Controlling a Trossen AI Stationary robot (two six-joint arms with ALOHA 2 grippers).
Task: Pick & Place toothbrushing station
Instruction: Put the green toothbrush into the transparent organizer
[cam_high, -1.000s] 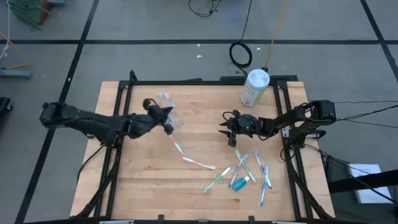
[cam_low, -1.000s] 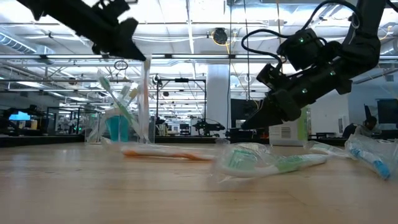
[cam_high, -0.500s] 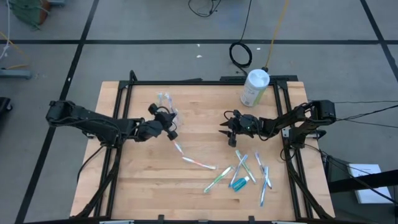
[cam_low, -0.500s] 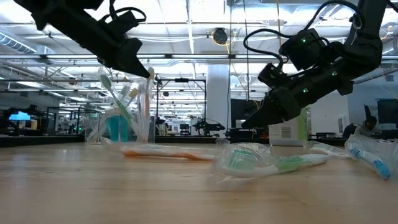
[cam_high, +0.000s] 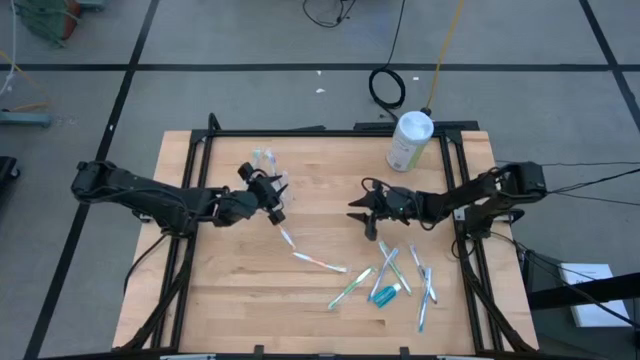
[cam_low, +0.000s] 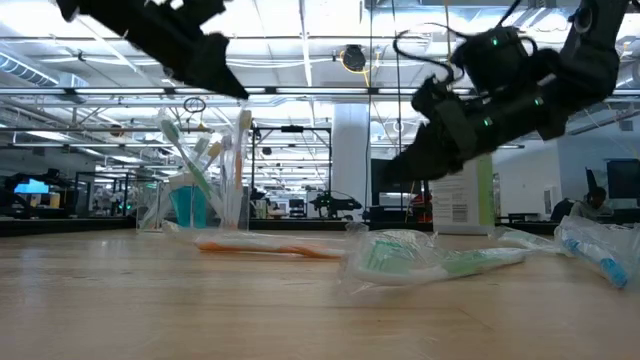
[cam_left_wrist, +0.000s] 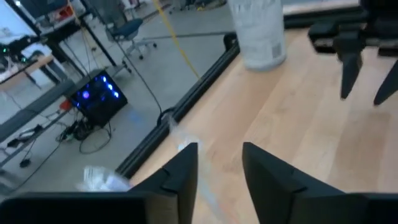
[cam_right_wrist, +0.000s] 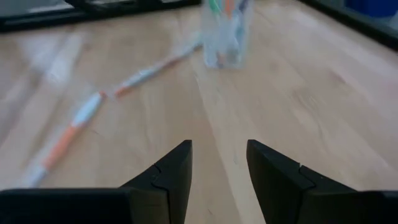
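Wooden table (cam_high: 230, 290): both hands spread, left hand (cam_high: 275, 197) beside cup (cam_high: 266, 166), right hand (cam_high: 362, 207) mid-table.

A small clear plastic cup (cam_high: 265, 163) stands upright in the upper left part of the wooden table in the high view, holding several thin pale toothbrushes (cam_low: 200, 160) that lean outward. More wrapped toothbrushes (cam_high: 392, 272) and a small blue toothpaste tube (cam_high: 385, 294) lie scattered flat at lower right; two more brushes (cam_high: 305, 250) lie near centre.
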